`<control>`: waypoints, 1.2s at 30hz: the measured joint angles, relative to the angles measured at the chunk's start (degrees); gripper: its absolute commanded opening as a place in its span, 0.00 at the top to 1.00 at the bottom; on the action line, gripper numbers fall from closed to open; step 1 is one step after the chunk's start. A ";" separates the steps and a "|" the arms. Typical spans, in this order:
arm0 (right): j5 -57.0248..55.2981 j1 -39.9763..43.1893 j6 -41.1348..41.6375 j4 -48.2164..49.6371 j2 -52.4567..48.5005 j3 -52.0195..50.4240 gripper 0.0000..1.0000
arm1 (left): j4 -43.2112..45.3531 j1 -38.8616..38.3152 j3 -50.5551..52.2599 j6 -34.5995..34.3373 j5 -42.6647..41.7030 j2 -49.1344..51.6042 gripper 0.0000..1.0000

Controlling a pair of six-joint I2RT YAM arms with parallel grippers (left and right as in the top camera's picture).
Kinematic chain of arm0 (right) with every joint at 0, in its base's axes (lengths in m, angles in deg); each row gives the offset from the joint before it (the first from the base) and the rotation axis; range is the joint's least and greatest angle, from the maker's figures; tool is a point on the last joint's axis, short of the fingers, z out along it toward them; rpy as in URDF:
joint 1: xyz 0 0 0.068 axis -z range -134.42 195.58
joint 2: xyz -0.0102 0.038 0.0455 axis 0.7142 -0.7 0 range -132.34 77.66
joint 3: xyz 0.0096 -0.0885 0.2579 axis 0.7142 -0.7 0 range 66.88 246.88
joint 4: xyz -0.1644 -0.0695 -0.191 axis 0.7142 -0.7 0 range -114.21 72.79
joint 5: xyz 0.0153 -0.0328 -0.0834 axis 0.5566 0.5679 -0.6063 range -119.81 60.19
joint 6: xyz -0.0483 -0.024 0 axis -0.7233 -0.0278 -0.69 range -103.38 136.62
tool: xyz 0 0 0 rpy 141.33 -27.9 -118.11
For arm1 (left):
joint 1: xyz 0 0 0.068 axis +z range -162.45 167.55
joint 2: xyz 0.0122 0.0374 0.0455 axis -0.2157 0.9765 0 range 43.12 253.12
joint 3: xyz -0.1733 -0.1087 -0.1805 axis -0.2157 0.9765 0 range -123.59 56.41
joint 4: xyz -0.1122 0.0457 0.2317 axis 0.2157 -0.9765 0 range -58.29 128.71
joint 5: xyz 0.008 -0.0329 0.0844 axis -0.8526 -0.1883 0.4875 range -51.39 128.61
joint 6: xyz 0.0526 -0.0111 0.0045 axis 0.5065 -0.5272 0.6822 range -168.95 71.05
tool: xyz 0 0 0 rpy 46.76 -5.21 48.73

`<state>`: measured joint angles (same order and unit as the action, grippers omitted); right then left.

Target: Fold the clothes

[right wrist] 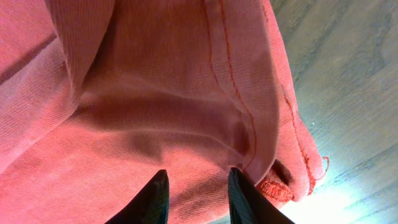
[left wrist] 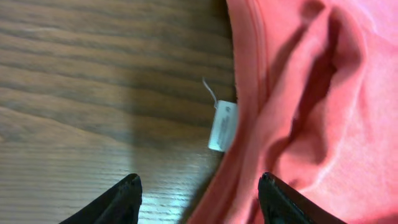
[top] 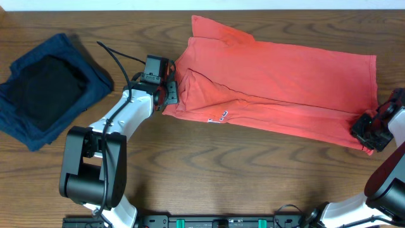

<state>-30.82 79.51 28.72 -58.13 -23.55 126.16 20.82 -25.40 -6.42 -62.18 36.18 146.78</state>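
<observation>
The coral-red T-shirt (top: 278, 82) lies folded lengthwise across the table, with a bit of white lettering (top: 218, 116) showing at its near edge. My left gripper (top: 169, 94) is at the shirt's left end. In the left wrist view it (left wrist: 199, 186) is open wide, straddling the shirt's edge (left wrist: 298, 112) beside a white care label (left wrist: 222, 124). My right gripper (top: 370, 130) is at the shirt's near right corner. In the right wrist view its fingers (right wrist: 198, 185) are close together with a gap between them, over smooth shirt fabric (right wrist: 155, 106).
A folded navy-blue garment (top: 25, 120) with a black garment (top: 47, 88) on top lies at the far left of the wooden table (top: 221, 171). A black cable (top: 117, 60) runs along the left arm.
</observation>
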 measured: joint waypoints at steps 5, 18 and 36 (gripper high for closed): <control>0.00 0.00 0.00 -0.13 0.00 0.00 0.69 | -0.76 -0.02 0.11 -0.37 -3.58 0.28 0.55; 0.20 0.00 0.00 0.07 0.00 0.00 0.69 | -14.03 0.42 1.03 -1.36 -6.64 2.54 0.94; -4.22 1.31 0.42 -3.34 0.00 0.00 0.73 | -39.39 4.39 2.34 -6.93 -7.17 3.04 0.94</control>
<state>-35.04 80.82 29.14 -61.48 -23.55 126.16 -18.57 -21.01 -4.08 -69.11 29.01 149.82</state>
